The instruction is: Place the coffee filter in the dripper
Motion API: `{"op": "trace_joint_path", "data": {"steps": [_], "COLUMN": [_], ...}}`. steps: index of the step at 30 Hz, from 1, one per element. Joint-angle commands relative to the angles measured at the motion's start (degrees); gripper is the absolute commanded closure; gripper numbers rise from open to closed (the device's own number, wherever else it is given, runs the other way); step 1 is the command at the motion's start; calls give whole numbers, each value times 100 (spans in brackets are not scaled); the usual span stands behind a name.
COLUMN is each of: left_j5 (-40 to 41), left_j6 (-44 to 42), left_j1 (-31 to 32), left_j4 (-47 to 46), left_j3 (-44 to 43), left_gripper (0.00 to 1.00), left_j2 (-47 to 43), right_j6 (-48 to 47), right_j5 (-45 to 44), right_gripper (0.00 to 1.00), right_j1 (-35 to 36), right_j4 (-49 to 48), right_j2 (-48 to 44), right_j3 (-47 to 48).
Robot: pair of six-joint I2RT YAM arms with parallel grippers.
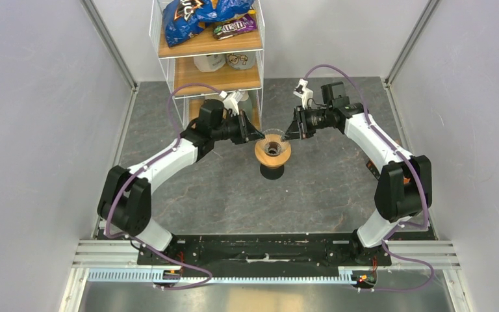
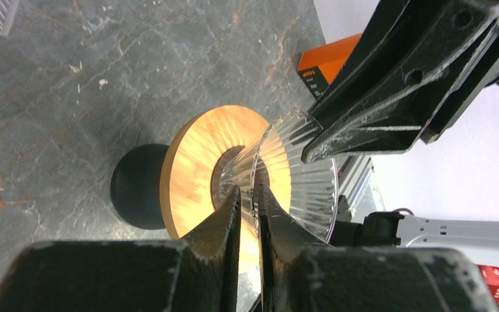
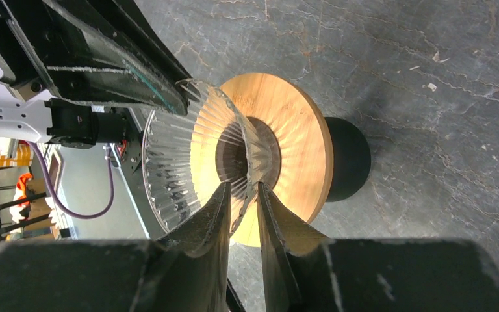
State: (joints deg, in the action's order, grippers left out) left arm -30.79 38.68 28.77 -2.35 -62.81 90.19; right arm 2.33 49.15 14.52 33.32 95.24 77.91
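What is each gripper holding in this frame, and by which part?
Both hold the coffee filter, the clear cone, by its top rim: the left gripper pinches one side, the right gripper the opposite side.

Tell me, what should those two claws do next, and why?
Probably open both grippers and draw them back. They pinch the rim of the clear coffee filter from opposite sides, and it already sits in the wooden dripper, so both should let go.
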Motion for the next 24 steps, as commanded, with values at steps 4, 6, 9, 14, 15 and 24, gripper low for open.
{"op": "trace_joint_path", "data": {"steps": [4,6,9,14,15,24], "left_j5": [218,205,172,194,215,169], "left_j6": [-606,-600,-622,-632,-649,-736], "left_j1": [265,256,251,199,184,111], "left_j4": [1173,1180,1272,1399,1432,1708], "left_j3": [585,549,375,175,145,-233], "left_gripper": [82,82,81,70,68,52], "left_j2": [59,169,267,125,81,-273], "right_j6": [-331,-322,-347,-339,-326,-240], "right_j5": [-590,-590,-663,-713,-713,-645], "right_gripper": [73,72,71,59,57,40], "right_j1": [72,76,76,73,75,61], "right_j4": [229,275,340,390,402,504], "right_j2": [259,241,245,178,151,-69], "right_j3": [-139,-89,-65,11,43,228]}}
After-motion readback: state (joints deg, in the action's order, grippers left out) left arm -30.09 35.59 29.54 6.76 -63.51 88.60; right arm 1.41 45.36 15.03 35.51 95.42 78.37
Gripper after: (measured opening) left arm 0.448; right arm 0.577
